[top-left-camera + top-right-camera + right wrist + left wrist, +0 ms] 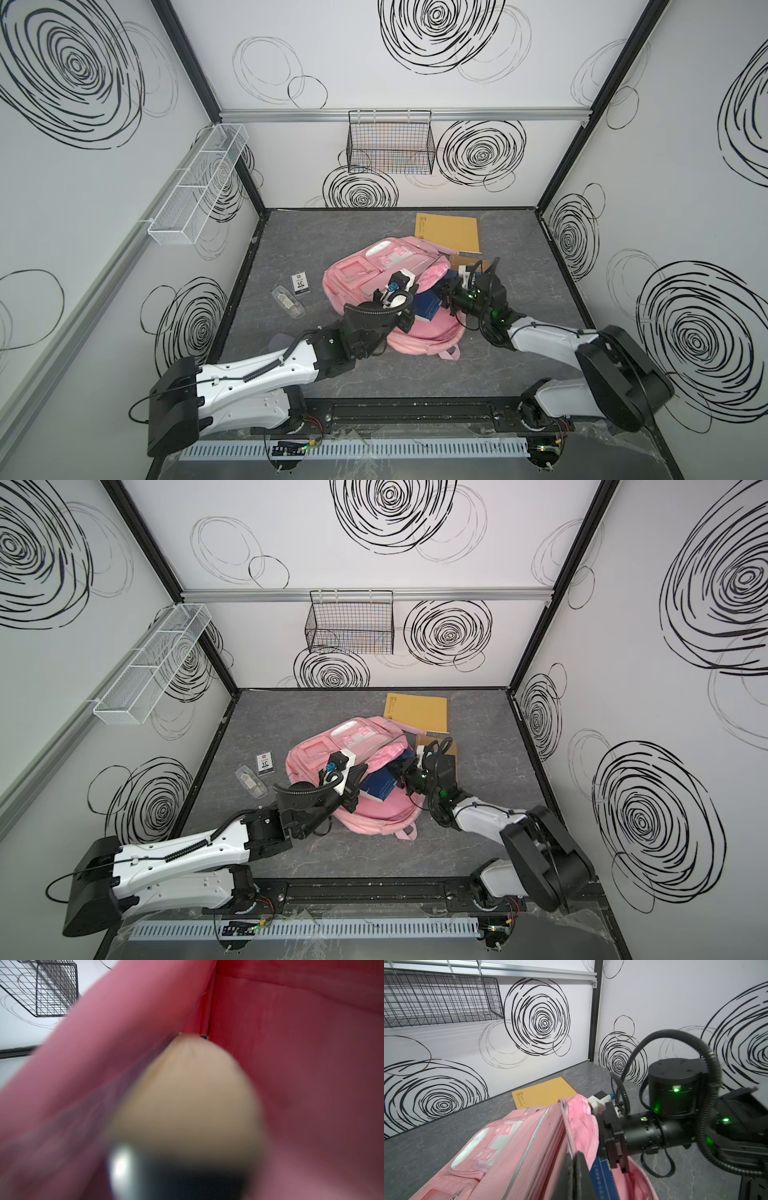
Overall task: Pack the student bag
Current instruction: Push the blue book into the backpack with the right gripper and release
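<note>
Perhaps "1C" on small packet (300, 284)

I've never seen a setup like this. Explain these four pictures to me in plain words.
Two robot arms stand at the near edge of a grey table inside a walled booth. Two pictures come from two cameras overhead; the other two from small cameras on the arms' wrists. Each arm ends in a pincer. In the middle lies the student bag, pink and open. The left pincer is shut on the bag's opening edge. The right pincer reaches into the bag and appears shut on something brown; its own camera shows mostly blurred pink lining. Also on the table: a yellow booklet, a card pack and a clear packet.
</note>
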{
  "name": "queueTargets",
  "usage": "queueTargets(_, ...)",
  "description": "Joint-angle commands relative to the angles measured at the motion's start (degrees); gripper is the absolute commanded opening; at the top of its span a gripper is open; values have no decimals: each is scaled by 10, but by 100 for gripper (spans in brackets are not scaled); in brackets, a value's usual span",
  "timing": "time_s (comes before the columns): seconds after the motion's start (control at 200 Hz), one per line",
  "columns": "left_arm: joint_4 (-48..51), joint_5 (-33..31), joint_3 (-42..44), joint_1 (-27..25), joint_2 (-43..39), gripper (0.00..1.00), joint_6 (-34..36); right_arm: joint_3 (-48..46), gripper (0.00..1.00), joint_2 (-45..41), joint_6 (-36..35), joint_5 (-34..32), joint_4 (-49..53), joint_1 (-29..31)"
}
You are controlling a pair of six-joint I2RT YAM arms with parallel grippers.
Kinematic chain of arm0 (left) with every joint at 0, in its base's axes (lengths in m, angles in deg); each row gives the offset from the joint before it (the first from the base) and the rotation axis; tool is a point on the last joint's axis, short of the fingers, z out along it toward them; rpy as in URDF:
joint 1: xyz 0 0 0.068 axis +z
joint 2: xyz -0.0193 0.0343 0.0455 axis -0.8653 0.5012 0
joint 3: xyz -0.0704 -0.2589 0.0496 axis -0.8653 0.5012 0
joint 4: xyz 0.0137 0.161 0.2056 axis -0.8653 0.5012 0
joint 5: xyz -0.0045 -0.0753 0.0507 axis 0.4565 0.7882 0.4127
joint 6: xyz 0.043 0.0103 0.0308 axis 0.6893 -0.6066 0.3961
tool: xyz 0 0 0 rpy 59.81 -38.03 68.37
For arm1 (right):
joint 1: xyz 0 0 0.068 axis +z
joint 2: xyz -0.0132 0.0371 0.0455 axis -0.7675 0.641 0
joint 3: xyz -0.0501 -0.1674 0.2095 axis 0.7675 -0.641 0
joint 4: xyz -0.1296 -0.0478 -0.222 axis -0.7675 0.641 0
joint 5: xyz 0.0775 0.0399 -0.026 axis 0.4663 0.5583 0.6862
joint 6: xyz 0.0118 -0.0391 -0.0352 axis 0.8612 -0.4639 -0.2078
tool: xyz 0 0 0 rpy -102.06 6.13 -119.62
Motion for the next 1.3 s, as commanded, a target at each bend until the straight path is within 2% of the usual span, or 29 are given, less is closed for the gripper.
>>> queueTargets(0.0, -77, -6, -16, -3, -37, 0, 15, 55, 2, 78, 3, -9, -108, 20)
queueTargets(0.12, -62, 4, -18, -1, -51, 0, 13, 89, 14, 168, 5, -20, -149, 37)
queueTargets(0.25, -59, 5, -6, 3, -60, 0, 4, 86, 25, 226, 7, 5, -176, 40)
queueTargets(0.32, -62, 8, 4, 6, -63, 0, -1, 65, 38, 213, -10, 3, -159, 36)
queueTargets(0.425, -72, 13, 14, 15, -65, 0, -13, 46, 58, 156, -69, -1, -61, 23)
queueTargets(0.485, -74, 12, 18, 17, -65, 0, -17, 30, 63, 117, -95, -4, -16, 14)
queueTargets(0.68, -61, -10, 27, 23, -63, 0, -29, -36, 64, -30, -174, -5, 129, -40)
queueTargets(0.835, -37, -28, 39, 27, -65, 0, -38, -81, 65, -154, -259, 18, 264, -148)
queueTargets(0.87, -36, -30, 45, 27, -67, 0, -41, -85, 68, -176, -282, 26, 289, -173)
queueTargets(1.071, -34, -19, 58, 29, -74, 0, -54, -68, 68, -233, -369, 70, 362, -261)
queueTargets(1.121, -33, -19, 56, 29, -74, 0, -55, -58, 62, -230, -383, 65, 376, -278)
queueTargets(1.191, -36, -12, 55, 29, -74, 0, -58, -52, 40, -217, -374, 89, 343, -277)
queueTargets(1.236, -38, -6, 53, 29, -72, 0, -59, -31, 29, -202, -368, 82, 339, -241)
queueTargets(1.296, -39, 0, 50, 28, -69, 0, -60, 9, 26, -175, -370, 47, 348, -168)
